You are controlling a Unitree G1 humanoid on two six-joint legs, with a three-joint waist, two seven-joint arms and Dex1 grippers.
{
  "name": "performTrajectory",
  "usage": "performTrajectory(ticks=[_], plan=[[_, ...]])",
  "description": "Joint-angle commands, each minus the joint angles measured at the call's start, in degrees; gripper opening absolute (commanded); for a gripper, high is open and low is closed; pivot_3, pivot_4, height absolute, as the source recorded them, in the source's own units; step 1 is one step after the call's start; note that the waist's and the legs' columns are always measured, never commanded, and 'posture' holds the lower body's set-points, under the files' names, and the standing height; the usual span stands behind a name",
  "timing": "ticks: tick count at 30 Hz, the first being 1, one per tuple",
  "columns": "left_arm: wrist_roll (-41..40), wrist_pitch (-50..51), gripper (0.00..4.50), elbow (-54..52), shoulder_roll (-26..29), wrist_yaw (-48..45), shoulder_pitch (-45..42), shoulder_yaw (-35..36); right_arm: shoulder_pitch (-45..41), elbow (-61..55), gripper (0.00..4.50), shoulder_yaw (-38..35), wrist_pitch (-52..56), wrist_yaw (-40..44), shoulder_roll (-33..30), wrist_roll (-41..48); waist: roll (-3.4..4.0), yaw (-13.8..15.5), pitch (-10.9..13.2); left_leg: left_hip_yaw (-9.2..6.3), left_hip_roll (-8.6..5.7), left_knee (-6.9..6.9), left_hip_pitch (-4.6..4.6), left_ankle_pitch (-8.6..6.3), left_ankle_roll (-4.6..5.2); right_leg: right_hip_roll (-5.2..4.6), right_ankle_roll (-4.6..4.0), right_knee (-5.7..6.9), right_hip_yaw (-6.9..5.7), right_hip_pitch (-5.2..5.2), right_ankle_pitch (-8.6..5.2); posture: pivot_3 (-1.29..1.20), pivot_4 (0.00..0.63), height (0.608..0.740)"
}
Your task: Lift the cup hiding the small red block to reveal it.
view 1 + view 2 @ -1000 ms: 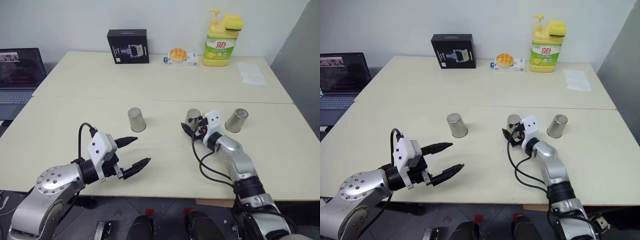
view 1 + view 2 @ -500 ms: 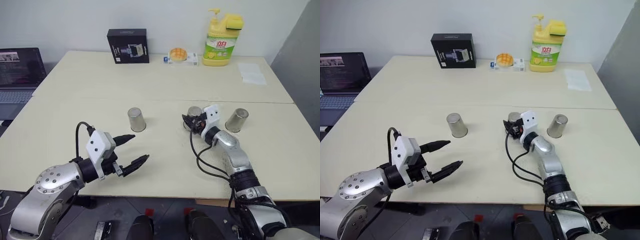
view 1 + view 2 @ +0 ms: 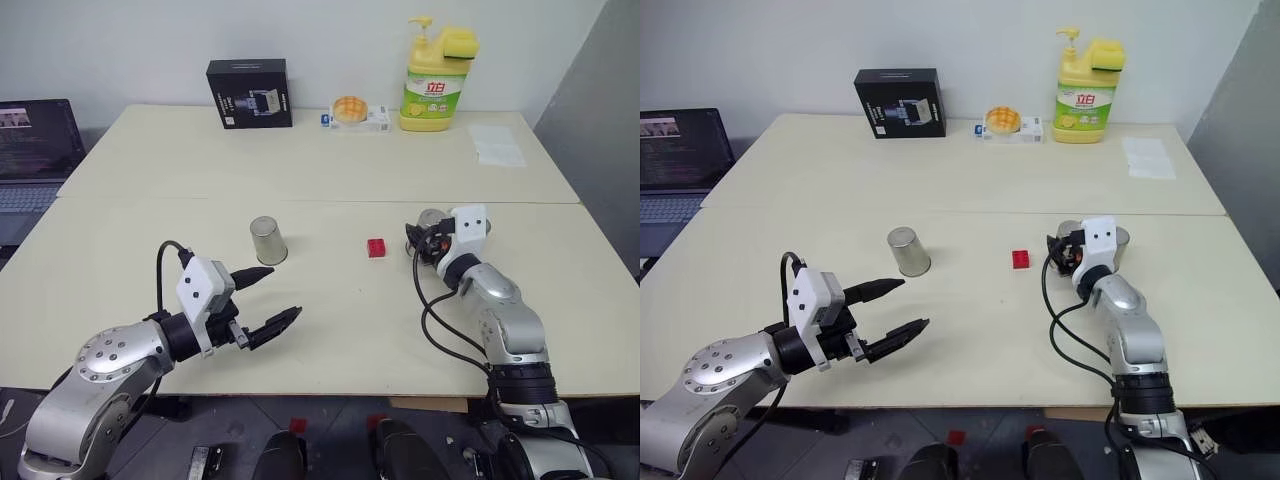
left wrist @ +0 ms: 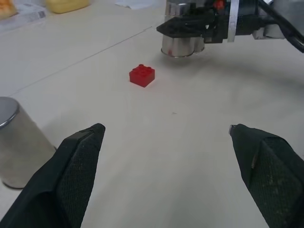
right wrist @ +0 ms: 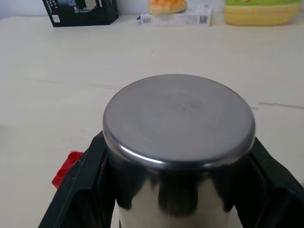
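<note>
The right pincer (image 3: 428, 240) is clamping its two black fingers on the cup (image 5: 178, 142), holding it upside down near the desk's (image 3: 330, 170) right side. The small red block (image 3: 376, 247) is lying uncovered on the desk just left of that cup. The left pincer (image 3: 268, 296) is hovering wide open and empty at the near left. A second cup (image 3: 267, 240) is standing upside down beyond it, left of the block.
</note>
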Motion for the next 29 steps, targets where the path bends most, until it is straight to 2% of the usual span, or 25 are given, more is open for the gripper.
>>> performTrajectory(ticks=[1, 3, 6, 14, 17, 22, 26, 29], plan=[[0.7, -1.5, 4.5, 0.1, 0.8, -1.0, -0.3, 0.2, -0.1, 4.1, 3.43, 1.1, -6.7, 1.2, 0.4, -1.8, 0.0, -0.1, 0.0, 0.0, -0.01, 0.01, -0.01, 0.0, 0.0, 0.0, 0.0, 0.0, 0.0, 0.0, 0.0, 0.0, 0.15, 0.74], [0.8, -1.3, 4.5, 0.0, 0.7, -0.9, -0.4, 0.1, 0.1, 5.5, 3.74, 1.1, -8.5, 1.3, 0.4, -2.3, 0.0, -0.1, 0.0, 0.03, -0.04, 0.01, -0.02, 0.0, 0.0, -0.02, 0.0, -0.02, 0.02, 0.01, 0.0, 0.0, 0.15, 0.74], [0.4, -0.6, 4.5, -0.3, 0.2, -0.4, -0.9, 0.0, 1.2, 5.1, 4.48, 0.8, -9.0, 1.0, 0.3, -2.4, 0.0, -0.1, 0.0, 0.03, -0.06, 0.01, -0.04, 0.0, 0.0, -0.05, 0.0, -0.04, 0.02, 0.01, 0.0, 0.0, 0.15, 0.74], [0.1, 0.2, 4.5, -1.1, -0.5, 0.7, -0.5, -0.2, 12.9, -11.4, 4.48, 0.1, -1.0, 2.1, -3.4, -0.7, 0.0, 0.6, 0.0, -0.03, -0.05, 0.0, -0.06, 0.0, 0.0, -0.06, 0.0, -0.04, -0.02, 0.01, 0.0, 0.0, 0.15, 0.74], [0.2, -0.1, 4.5, -1.2, -0.5, 0.6, 0.2, 0.1, 21.8, -25.4, 4.48, -0.1, 5.3, 6.1, -8.3, 3.0, 0.01, 0.9, 0.0, -0.06, -0.05, -0.03, -0.07, 0.0, 0.0, -0.07, -0.01, -0.06, -0.04, 0.02, -0.02, 0.0, 0.15, 0.74], [-0.2, 1.1, 4.5, -1.4, 0.0, 1.1, 1.6, 1.3, 30.9, -43.8, 4.48, -2.7, 13.8, 11.7, -15.9, 11.9, 0.01, 0.7, 0.0, -0.07, -0.03, 0.0, -0.06, 0.0, 0.0, -0.06, 0.26, -0.05, -0.04, 0.04, -0.2, 0.0, 0.15, 0.74], [0.9, 0.6, 4.5, -1.4, 0.7, 0.6, 2.3, 1.2, 32.8, -50.8, 4.48, -6.6, 18.2, 12.2, -18.7, 18.0, -0.01, 0.8, 0.0, -0.09, 0.0, 0.05, 0.05, 0.0, 0.0, -0.02, 0.31, -0.03, -0.05, 0.13, -0.2, 0.0, 0.15, 0.74], [1.3, 0.9, 4.5, -1.0, 0.9, 1.1, 2.0, 1.3, 31.6, -50.5, 4.48, -6.7, 18.4, 11.3, -20.0, 17.1, -0.05, 0.8, 0.0, -0.08, -0.01, 0.09, 0.09, 0.01, 0.01, -0.01, 0.37, -0.03, -0.03, 0.17, -0.16, 0.0, 0.15, 0.74]])
